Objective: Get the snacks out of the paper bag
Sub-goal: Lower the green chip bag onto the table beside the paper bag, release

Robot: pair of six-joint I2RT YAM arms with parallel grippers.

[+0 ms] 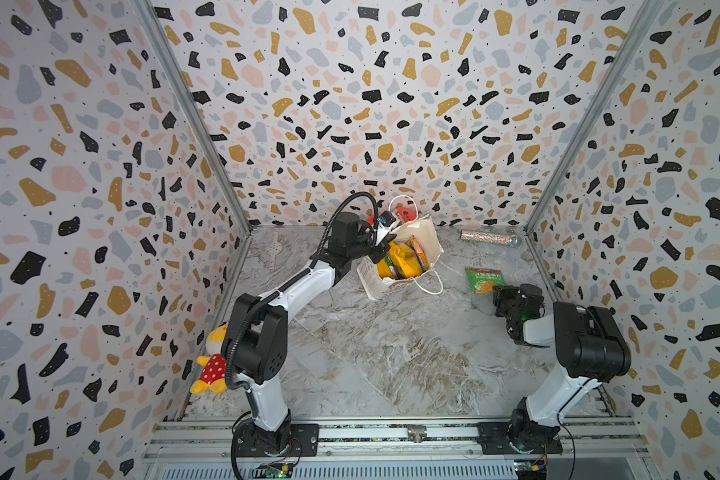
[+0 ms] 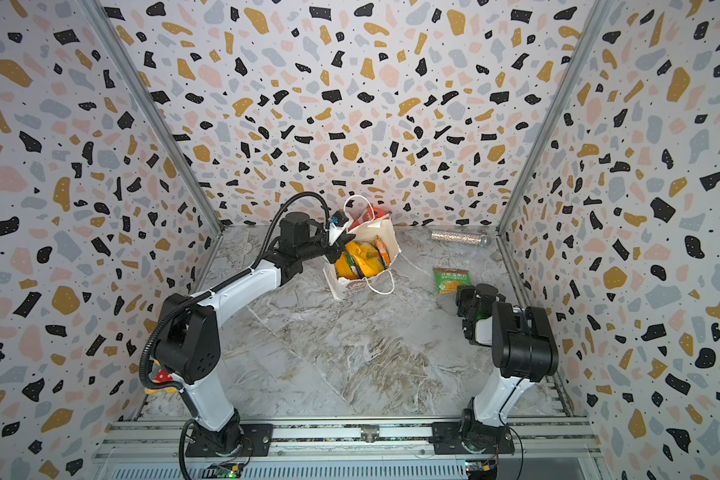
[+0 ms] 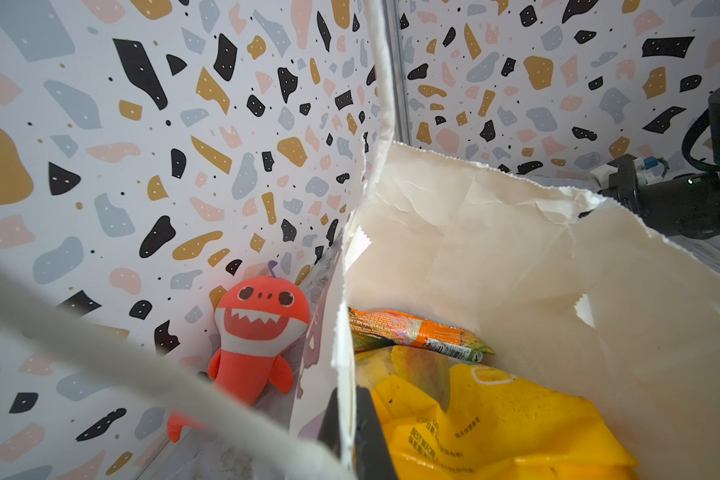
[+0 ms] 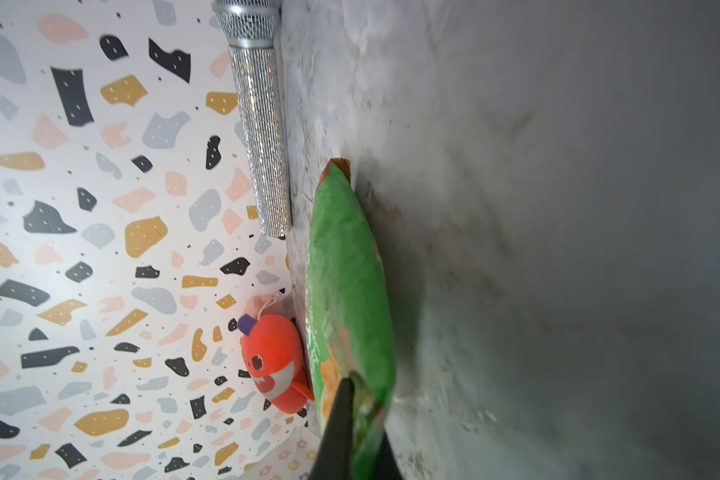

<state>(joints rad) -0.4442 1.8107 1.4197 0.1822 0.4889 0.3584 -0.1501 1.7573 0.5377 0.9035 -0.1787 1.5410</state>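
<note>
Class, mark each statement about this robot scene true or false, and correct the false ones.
1. The green packet is outside the paper bag. True.
2. The paper bag is empty. False: a yellow packet and an orange packet are among those inside it.
3. The left pincer is shut on the bag's rim. True.
4. The shark toy sits inside the bag. False: it is outside, behind the bag.
5. The right pincer holds the glittery tube. False: it is shut on the green packet; the tube lies apart, untouched.
</note>
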